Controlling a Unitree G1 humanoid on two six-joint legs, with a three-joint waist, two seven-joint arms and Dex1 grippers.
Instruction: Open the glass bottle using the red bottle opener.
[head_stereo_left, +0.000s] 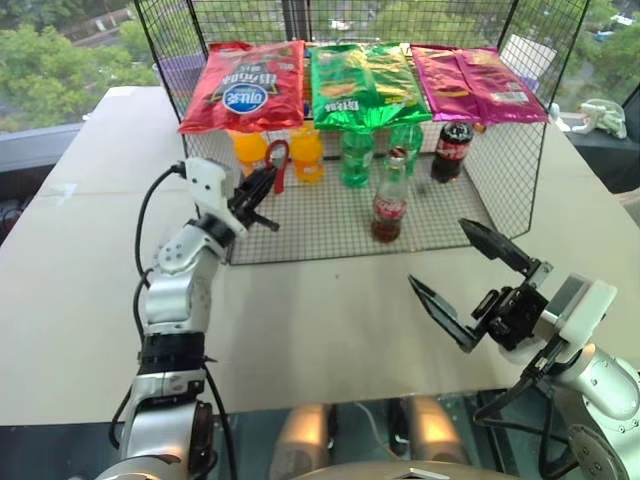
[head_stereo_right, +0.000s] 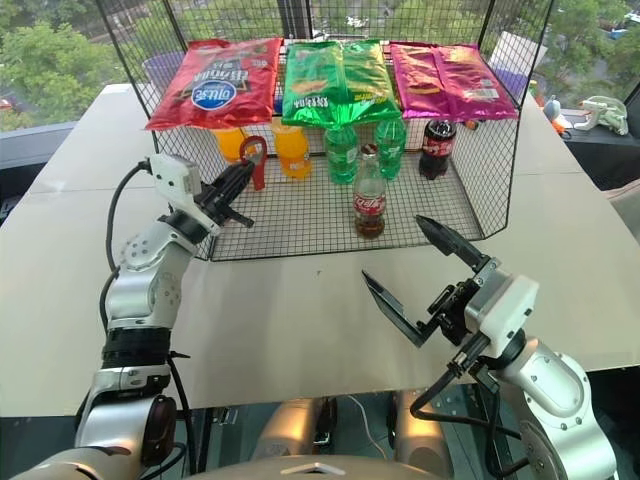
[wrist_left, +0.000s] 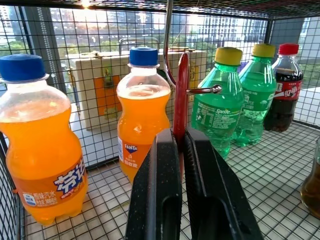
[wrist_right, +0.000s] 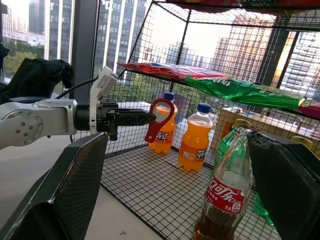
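The glass bottle (head_stereo_left: 389, 205) of dark cola stands upright on the wire rack's floor, near its front edge, with its cap on. The red bottle opener (head_stereo_left: 277, 165) hangs loop-up at the rack's left side, by a metal hook (wrist_left: 205, 90). My left gripper (head_stereo_left: 268, 182) is shut on the opener's handle (wrist_left: 181, 100); the right wrist view shows the same grip on the opener (wrist_right: 159, 120). My right gripper (head_stereo_left: 438, 253) stands wide open over the table in front of the rack, right of the glass bottle (wrist_right: 227, 192), holding nothing.
The wire rack (head_stereo_left: 470, 215) holds two orange soda bottles (head_stereo_left: 306, 152), two green bottles (head_stereo_left: 356, 155) and a dark plastic cola bottle (head_stereo_left: 452, 150) behind the glass one. Red, green and pink snack bags (head_stereo_left: 365, 85) lie on its top. The table (head_stereo_left: 330, 320) spreads before it.
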